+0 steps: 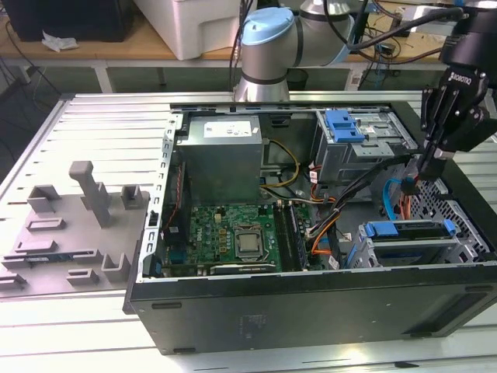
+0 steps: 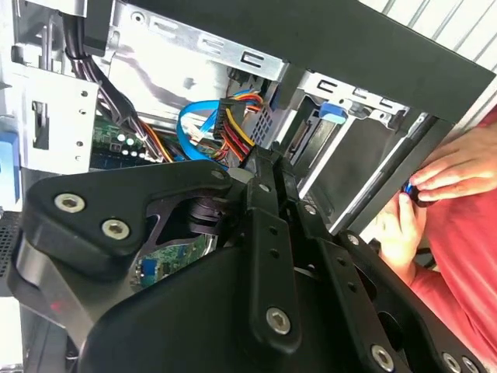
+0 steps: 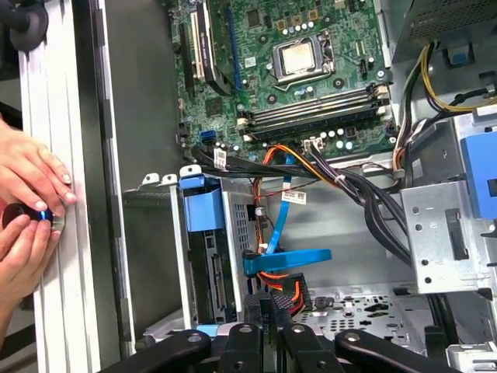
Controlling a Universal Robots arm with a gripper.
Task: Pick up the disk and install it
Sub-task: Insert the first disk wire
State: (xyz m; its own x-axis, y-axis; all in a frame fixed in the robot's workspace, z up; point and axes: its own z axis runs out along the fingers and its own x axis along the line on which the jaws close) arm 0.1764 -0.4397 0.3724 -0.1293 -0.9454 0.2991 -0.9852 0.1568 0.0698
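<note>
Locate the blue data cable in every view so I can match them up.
Exterior view: the blue data cable hangs inside the case, toward the exterior view's right.
Second wrist view: the cable loops beside the red-and-yellow wires.
First wrist view: the cable runs beside the blue bay tab.
Shared landmark: the blue bay tab.

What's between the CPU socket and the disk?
Exterior view: memory slots, then a bundle of black and orange cables, then the disk.

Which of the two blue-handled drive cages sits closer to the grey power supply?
The taller grey metal cage with the blue handle on top, level with the grey boxy power supply in the exterior view; the other cage lies nearer the camera.
</note>
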